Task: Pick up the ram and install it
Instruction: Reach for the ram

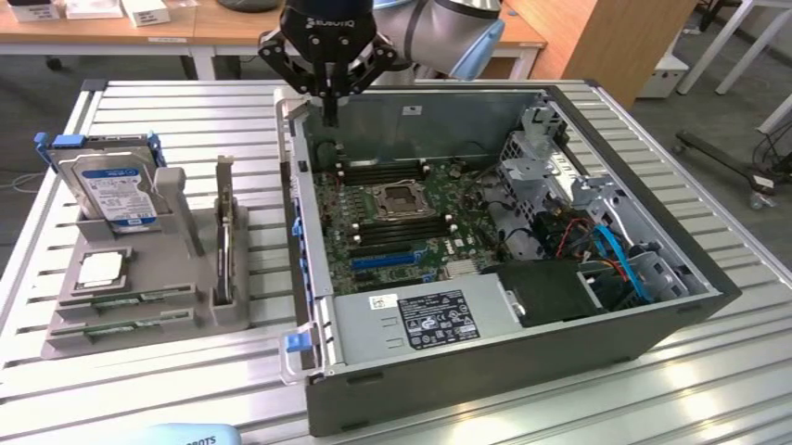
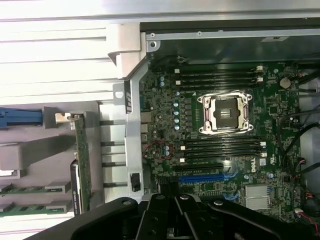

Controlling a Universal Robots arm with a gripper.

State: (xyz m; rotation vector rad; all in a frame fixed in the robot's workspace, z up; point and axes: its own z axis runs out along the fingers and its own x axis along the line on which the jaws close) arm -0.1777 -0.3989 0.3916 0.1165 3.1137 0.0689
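Ram point(image 1: 128, 298): two slim green sticks, flat and side by side in the front grooves of a grey holder point(image 1: 233, 315) at the exterior view's left, on the slatted metal desk point(image 1: 185, 120). Untouched, well apart from the gripper point(image 1: 330, 119). In the same holder, behind the sticks, a square silver processor chip point(image 1: 99, 269) lying flat. Further back, a hard drive point(image 1: 118, 190) with a blue label, propped upright in a bracket with blue tabs. On the holder's right edge, a tall dark card point(image 1: 224, 232) standing on end, just beside the case.

Next along, an open computer case point(image 1: 495, 371) lying on its side, green motherboard point(image 1: 371, 243) facing up. Above the case's far left corner, gripper hanging with black fingers pinched together to a narrow point, nothing between them, tip close over the case's upper rim. From the wrist view, board directly below, holder off to one side.

On the board: black memory slots point(image 1: 377, 170) in rows either side of a metal-framed processor socket point(image 1: 402, 199), and a blue expansion slot point(image 1: 384, 260) nearer the front. Grey power supply point(image 1: 421, 320) with a white label along the near wall. At the exterior view's right, a metal drive cage point(image 1: 544, 158) and blue cables point(image 1: 619, 255).
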